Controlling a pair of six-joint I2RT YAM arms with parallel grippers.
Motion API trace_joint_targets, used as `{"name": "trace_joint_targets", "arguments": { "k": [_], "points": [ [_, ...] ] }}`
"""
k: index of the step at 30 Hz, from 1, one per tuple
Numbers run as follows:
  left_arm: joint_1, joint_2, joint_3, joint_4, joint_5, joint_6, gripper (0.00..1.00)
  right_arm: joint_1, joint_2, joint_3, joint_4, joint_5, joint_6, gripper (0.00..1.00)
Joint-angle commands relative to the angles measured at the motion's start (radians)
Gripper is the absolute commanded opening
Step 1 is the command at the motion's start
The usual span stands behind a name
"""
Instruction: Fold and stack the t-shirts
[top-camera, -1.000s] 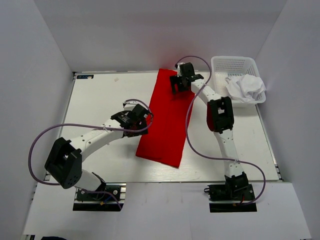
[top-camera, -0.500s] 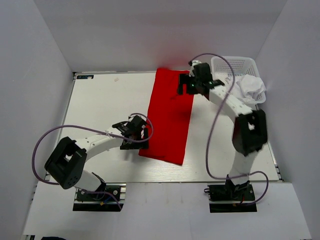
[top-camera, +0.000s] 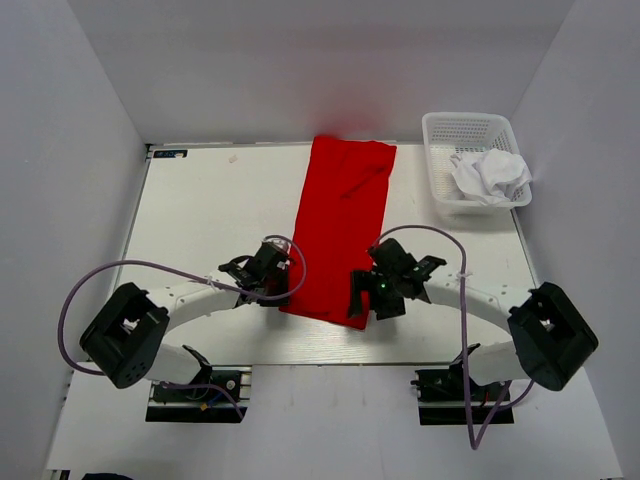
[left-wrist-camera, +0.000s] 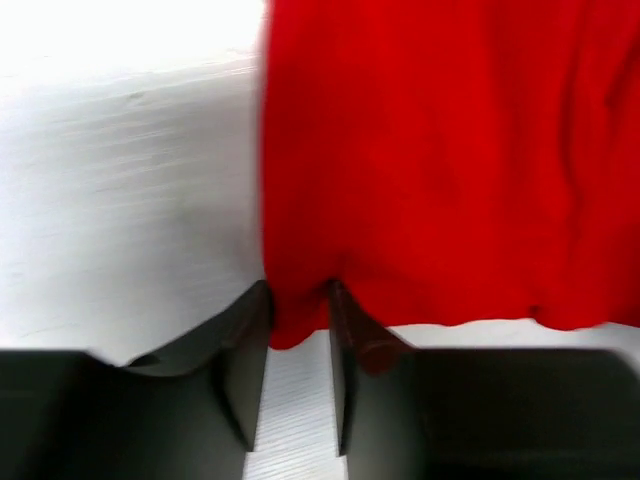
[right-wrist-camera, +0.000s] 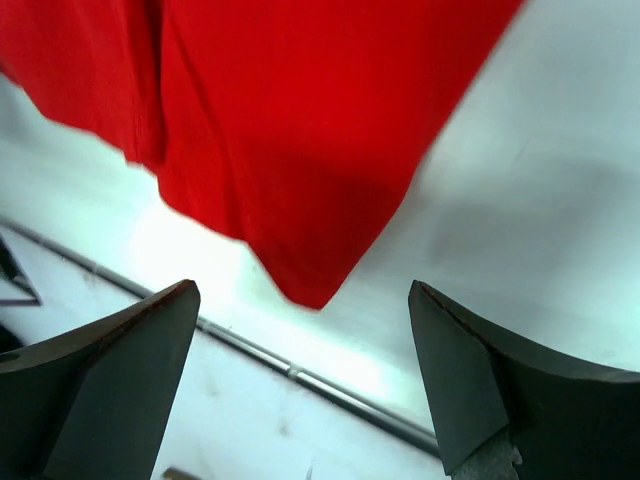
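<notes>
Now the bright red cloth t-shirt lies as a long folded strip on the white counter. The left claw pinches its near left corner; the right claw hangs spread wide over its near right corner. The plain white t-shirt sits crumpled in the white mesh basket.

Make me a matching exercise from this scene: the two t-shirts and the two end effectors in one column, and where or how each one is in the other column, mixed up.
Column one:
1. red t-shirt
2. white t-shirt
3. left end effector
4. right end effector

Column two:
A. crumpled in the basket
B. wide open by the red cloth's near right corner
C. spread out long on the table
D. closed on the red cloth's near left corner

Pairs: 1-C, 2-A, 3-D, 4-B
</notes>
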Motion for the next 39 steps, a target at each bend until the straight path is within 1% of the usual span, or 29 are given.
{"name": "trace_joint_targets", "arguments": {
  "k": [1,3,4,5,6,7,8,9,10,11,13,17,18,20,21,22,25,26,28,29,30,31,32,33,35,37,39],
  "points": [
    [-0.012,0.048,-0.051,0.019,0.100,0.016,0.36,0.029,-0.054,-0.047,0.040,-0.026,0.133,0.91],
    [-0.012,0.048,-0.069,0.019,0.123,0.016,0.27,0.041,-0.023,-0.064,0.086,-0.013,0.152,0.86],
    [-0.012,0.048,-0.069,0.019,0.132,0.016,0.26,0.044,-0.014,-0.064,0.098,-0.015,0.153,0.76],
    [-0.012,0.034,-0.081,0.019,0.132,0.016,0.24,0.050,0.007,-0.061,0.110,-0.019,0.153,0.68],
    [-0.012,0.020,-0.094,0.019,0.155,0.016,0.21,0.055,0.030,-0.057,0.113,-0.021,0.156,0.62],
    [-0.012,0.020,-0.094,0.029,0.167,0.026,0.16,0.057,0.040,-0.057,0.119,-0.018,0.153,0.52],
    [-0.012,0.006,-0.104,0.029,0.181,0.026,0.13,0.060,0.058,-0.055,0.110,-0.004,0.156,0.46],
    [-0.012,-0.006,-0.114,0.029,0.192,0.026,0.05,0.061,0.069,-0.052,0.110,0.011,0.157,0.40],
    [-0.021,-0.006,-0.114,0.029,0.203,0.026,0.00,0.061,0.075,-0.052,0.103,0.020,0.157,0.34],
    [-0.021,-0.020,-0.114,0.019,0.203,0.026,0.00,0.061,0.073,-0.052,0.097,0.023,0.155,0.19],
    [-0.021,-0.036,-0.114,-0.020,0.194,-0.011,0.00,0.063,0.061,-0.055,0.058,0.004,0.157,0.01],
    [-0.052,-0.095,-0.147,-0.030,0.275,-0.023,0.00,0.080,-0.052,-0.084,-0.055,0.006,0.176,0.00],
    [-0.064,-0.107,-0.158,-0.040,0.295,-0.033,0.00,0.080,-0.086,-0.084,-0.112,0.013,0.175,0.00],
    [-0.075,-0.107,-0.158,-0.052,0.339,-0.042,0.00,0.084,-0.139,-0.089,-0.132,0.011,0.161,0.00],
    [-0.084,-0.116,-0.148,-0.066,0.339,-0.042,0.00,0.084,-0.150,-0.092,-0.123,0.008,0.157,0.00],
    [-0.084,-0.116,-0.132,-0.089,0.339,-0.042,0.00,0.086,-0.154,-0.092,-0.114,-0.031,0.135,0.00],
    [-0.093,-0.127,-0.057,-0.118,0.284,-0.024,0.00,0.083,-0.138,-0.061,-0.081,-0.046,0.081,0.00],
    [-0.093,-0.136,-0.008,-0.142,0.231,-0.014,0.00,0.080,-0.112,-0.010,-0.083,-0.037,0.037,0.00],
    [-0.093,-0.136,0.052,-0.167,0.146,-0.014,0.00,0.077,-0.092,0.031,-0.106,0.017,0.012,0.00],
    [-0.093,-0.136,0.108,-0.178,0.075,-0.029,0.00,0.072,-0.065,0.049,-0.117,0.067,-0.006,0.00],
    [-0.093,-0.127,0.133,-0.178,0.047,-0.039,0.00,0.073,-0.056,0.122,-0.129,0.097,-0.015,0.00],
    [-0.093,-0.127,0.153,-0.178,0.017,-0.039,0.00,0.070,-0.045,0.140,-0.143,0.121,-0.018,0.00],
    [-0.093,-0.118,0.180,-0.169,-0.025,-0.049,0.00,0.057,-0.017,0.175,-0.173,0.214,-0.018,0.00],
    [-0.077,-0.118,0.181,-0.169,-0.039,-0.050,0.00,0.054,-0.008,0.199,-0.181,0.239,-0.015,0.00],
    [-0.067,-0.107,0.228,-0.159,-0.134,-0.069,0.00,0.028,0.027,0.239,-0.199,0.307,-0.012,0.00],
    [-0.067,-0.077,0.298,-0.179,-0.182,-0.057,0.00,0.011,0.044,0.297,-0.193,0.329,-0.020,0.00],
    [-0.067,-0.015,0.349,-0.179,-0.237,-0.030,0.00,-0.012,0.082,0.321,-0.181,0.345,-0.031,0.00]
  ]
}}
